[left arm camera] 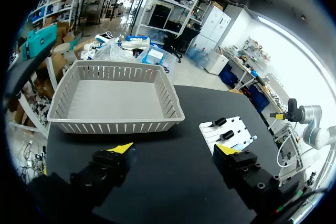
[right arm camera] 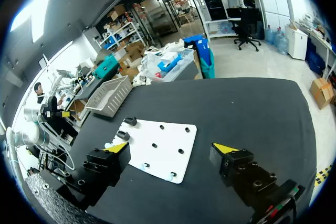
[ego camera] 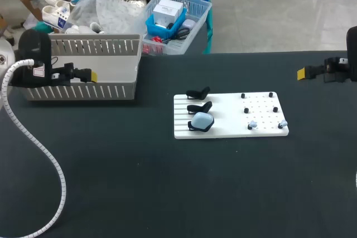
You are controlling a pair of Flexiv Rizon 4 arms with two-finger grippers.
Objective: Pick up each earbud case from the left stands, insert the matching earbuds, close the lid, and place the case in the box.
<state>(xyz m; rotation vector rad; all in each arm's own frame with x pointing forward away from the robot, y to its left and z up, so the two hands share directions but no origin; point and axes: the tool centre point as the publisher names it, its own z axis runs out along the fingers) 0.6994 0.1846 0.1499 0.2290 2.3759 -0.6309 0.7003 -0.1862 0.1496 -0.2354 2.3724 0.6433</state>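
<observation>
While the left fingers and right fingers hung apart and empty, well off the white board, the pick-up looked the step in hand: one arm needed to descend on the pale-blue earbud case on the nearest left stand.

We log a black matte counter carrying everything. On it, right of middle, a white board lies flat, long side running left to right, square to the counter's edge. The board's left end is cut with parallel slots. Its right half has a grid of small holes, with four bare black pegs standing upright, well apart.
</observation>
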